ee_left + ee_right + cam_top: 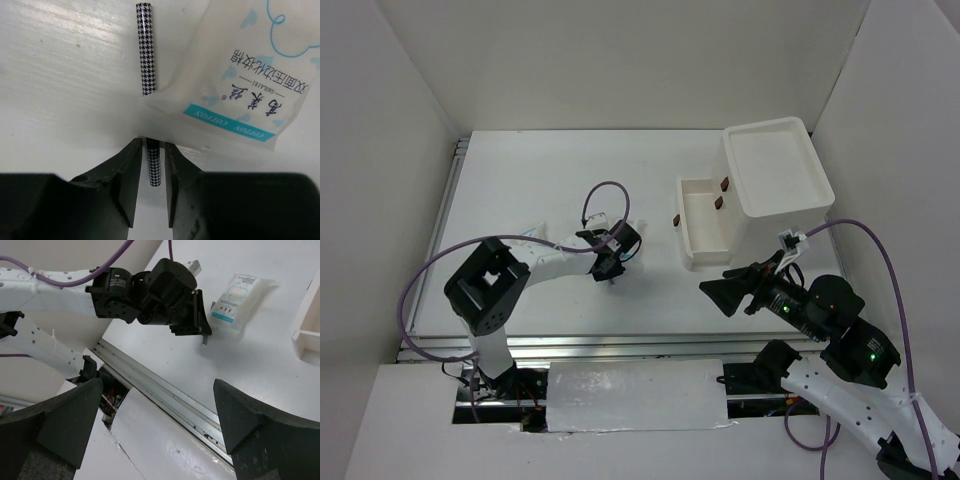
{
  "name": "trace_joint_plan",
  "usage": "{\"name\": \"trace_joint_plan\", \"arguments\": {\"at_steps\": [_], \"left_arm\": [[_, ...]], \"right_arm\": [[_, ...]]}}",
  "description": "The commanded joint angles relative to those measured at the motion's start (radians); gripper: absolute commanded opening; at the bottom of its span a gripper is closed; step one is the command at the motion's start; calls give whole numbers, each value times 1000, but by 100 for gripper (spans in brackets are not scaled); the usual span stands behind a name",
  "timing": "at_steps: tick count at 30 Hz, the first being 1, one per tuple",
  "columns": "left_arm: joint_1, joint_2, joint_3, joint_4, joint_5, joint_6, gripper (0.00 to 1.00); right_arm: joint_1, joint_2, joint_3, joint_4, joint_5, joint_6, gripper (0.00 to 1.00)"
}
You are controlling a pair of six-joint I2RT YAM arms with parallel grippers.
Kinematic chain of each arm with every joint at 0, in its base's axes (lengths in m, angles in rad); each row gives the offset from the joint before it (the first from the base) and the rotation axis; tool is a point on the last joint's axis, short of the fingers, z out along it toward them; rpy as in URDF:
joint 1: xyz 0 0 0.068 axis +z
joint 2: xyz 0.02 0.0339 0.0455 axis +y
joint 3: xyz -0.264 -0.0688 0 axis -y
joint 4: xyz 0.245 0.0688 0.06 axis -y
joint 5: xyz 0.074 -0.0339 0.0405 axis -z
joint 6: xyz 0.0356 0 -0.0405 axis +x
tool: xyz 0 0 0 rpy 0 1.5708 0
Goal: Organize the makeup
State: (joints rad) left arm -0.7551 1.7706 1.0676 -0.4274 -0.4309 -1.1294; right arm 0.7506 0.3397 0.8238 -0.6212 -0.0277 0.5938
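Observation:
A thin dark houndstooth pencil (146, 50) lies on the white table, its middle covered by a white-and-light-blue packet (245, 75). My left gripper (152, 145) is down at the table; its fingers straddle the pencil's near end with a thin gap on each side. From the top it sits mid-table (610, 268). The right wrist view shows the packet (235, 302) and the pencil's end (204, 341) under the left gripper. My right gripper (720, 293) is wide open and empty, above the table's front edge (157, 390). Small brown knobs (718, 203) stand on the drawer fronts.
The big white drawer box (775, 180) stands at the back right with its drawer (705, 250) pulled out toward the left. A metal rail (165, 390) runs along the table's near edge. White walls enclose the table.

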Motion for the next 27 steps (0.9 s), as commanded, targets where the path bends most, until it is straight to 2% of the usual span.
{"name": "trace_joint_plan", "arguments": {"at_steps": [1, 4, 5, 6, 11, 17, 19, 20, 21, 23, 25, 27], "left_arm": [[-7, 52, 40, -109, -57, -27, 36], [-7, 44, 31, -158, -98, -56, 16], [-7, 26, 25, -193, -112, -70, 5], [-7, 12, 19, -209, -127, -88, 2], [-9, -126, -17, -341, -233, -222, 0], [-33, -296, -9, -367, -319, -227, 0], [-47, -348, -5, -259, -280, -109, 0], [-52, -362, -6, -194, -246, 7, 0], [-53, -378, -8, -42, -199, 61, 0], [-55, -373, 2, 170, -19, 179, 0], [-55, -327, 24, 287, 164, 223, 0], [-58, -243, 96, 413, 266, 253, 0]], "right_arm": [[7, -16, 0, 31, 20, -8, 100], [7, -19, 0, 32, 23, -11, 100], [7, -19, 1, 32, 23, -11, 100], [7, -18, 5, 31, 22, -11, 100], [7, -8, 12, 32, 17, -12, 100], [7, 1, 20, 38, 9, -12, 100], [6, 4, 24, 43, 9, -12, 100], [7, 7, 24, 43, 11, -12, 100], [6, 10, 26, 46, 11, -11, 100], [9, 15, 31, 57, 8, -6, 100], [7, 15, 35, 63, 2, -2, 100], [6, 12, 41, 60, 5, 0, 100]]}}
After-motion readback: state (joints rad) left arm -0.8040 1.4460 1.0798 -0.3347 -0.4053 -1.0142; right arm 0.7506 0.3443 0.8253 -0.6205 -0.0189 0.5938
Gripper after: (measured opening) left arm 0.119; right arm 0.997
